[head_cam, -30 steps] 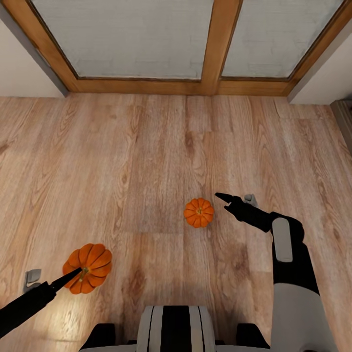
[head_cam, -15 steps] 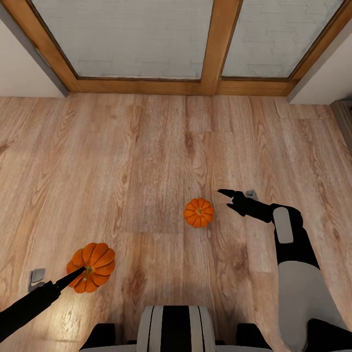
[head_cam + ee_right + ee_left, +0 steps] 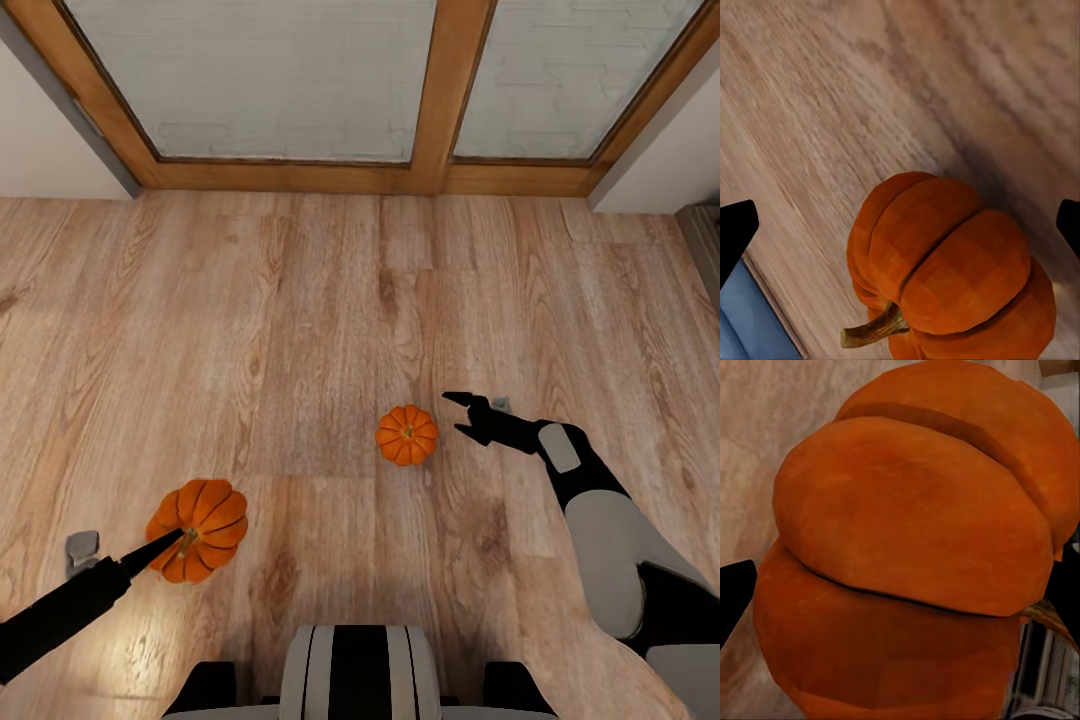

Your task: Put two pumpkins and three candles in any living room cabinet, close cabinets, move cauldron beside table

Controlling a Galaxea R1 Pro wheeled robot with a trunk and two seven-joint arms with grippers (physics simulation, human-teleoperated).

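Early days, I'd say — one pumpkin is held, the other out on the floor (image 3: 300, 300), no cabinet in sight. The left gripper (image 3: 165, 545) clamps one pumpkin (image 3: 200, 515) near the robot's base, arm stretched low across the boards. The right gripper (image 3: 462, 413), jaws spread wide, reaches low just beside the second pumpkin (image 3: 407, 435) — mid-floor, untouched.

Held pumpkin (image 3: 915, 562) cropped by frame edges, left pincer (image 3: 165, 547) fingertips visible either side. Second pumpkin (image 3: 952, 274) cut off below; right arm (image 3: 620, 560) cropped.
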